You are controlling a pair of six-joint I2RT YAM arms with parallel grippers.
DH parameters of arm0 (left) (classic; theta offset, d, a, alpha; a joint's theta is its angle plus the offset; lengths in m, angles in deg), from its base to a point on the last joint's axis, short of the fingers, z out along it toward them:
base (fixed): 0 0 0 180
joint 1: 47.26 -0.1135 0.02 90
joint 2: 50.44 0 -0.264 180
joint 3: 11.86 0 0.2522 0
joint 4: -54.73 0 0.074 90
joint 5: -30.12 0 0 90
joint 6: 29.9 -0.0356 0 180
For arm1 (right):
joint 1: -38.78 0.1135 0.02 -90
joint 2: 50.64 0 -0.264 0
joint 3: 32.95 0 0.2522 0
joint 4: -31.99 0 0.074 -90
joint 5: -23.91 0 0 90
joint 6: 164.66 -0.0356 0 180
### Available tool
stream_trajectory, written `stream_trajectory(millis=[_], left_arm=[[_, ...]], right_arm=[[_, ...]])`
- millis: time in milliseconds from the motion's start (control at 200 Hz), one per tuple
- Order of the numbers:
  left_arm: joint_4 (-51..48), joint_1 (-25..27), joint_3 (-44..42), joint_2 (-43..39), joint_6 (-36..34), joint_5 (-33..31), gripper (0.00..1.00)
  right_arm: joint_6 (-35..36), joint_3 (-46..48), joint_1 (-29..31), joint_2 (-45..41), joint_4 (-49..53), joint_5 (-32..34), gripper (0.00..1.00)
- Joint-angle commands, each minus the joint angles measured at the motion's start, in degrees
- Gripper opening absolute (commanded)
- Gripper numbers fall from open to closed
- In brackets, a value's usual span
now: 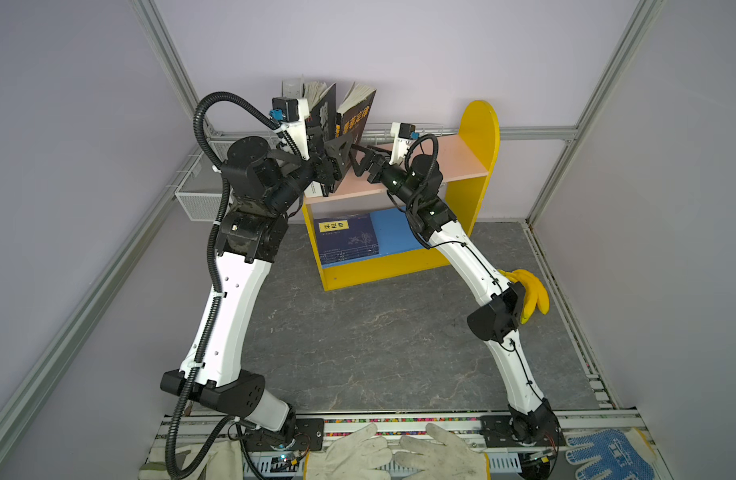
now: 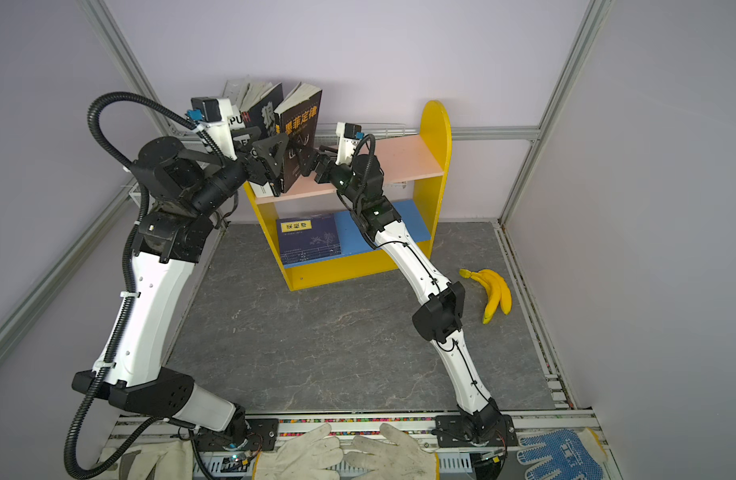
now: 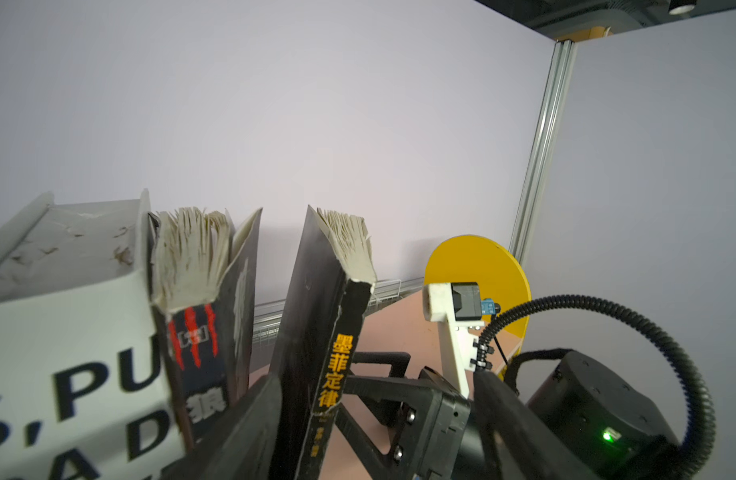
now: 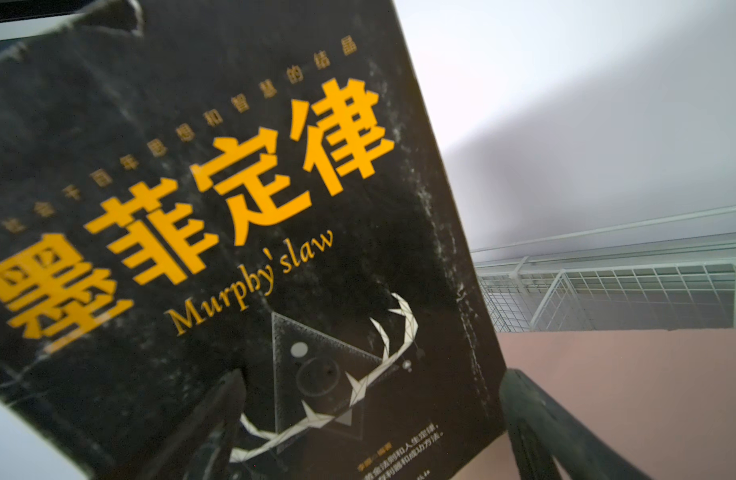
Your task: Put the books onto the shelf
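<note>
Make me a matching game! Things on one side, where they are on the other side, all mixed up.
1 navy-blue books
2 white work gloves
3 bananas
4 black Murphy's Law book

A on the grey tabletop
B standing on the pink upper board
C beyond the grey tabletop's front edge
D lying flat on the blue lower board

Pairs: 1-D, 2-C, 3-A, 4-B

Robotics lab cell: aluminium frame (image 1: 536, 134), lilac wall panels (image 1: 399, 50).
</note>
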Motion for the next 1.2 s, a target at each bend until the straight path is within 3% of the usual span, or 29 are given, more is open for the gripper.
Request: stream_trajectory(millis=[0, 370, 615, 860, 1020, 1195], left_arm=[[-3.2, 0.0, 3.1, 1.7, -4.5, 0.8, 0.74], [1.9, 0.1, 0.8, 6.2, -7.1, -7.0, 0.73], [7.3, 2.8, -4.7, 5.5, -8.2, -15.1, 0.51], [11.8, 6.2, -7.9, 4.6, -7.7, -24.6, 0.19], [13.9, 6.4, -9.4, 2.8, -4.0, -27.6, 0.06], [13.9, 7.6, -10.0, 1.5, -4.7, -31.0, 0.00]], right_arm=[[-1.1, 0.1, -0.3, 1.8, 2.4, -1.4, 0.98], [-0.6, 1.5, -0.2, 1.6, 3.2, -2.5, 0.96], [-0.2, 1.9, -0.2, 1.6, 3.4, -2.8, 0.95], [-0.2, 2.1, -0.2, 1.3, 3.5, -2.9, 0.94], [-0.3, 3.0, -0.2, 0.8, 3.2, -2.9, 0.93], [-0.5, 4.4, 0.0, 0.4, 3.0, -3.0, 0.93]])
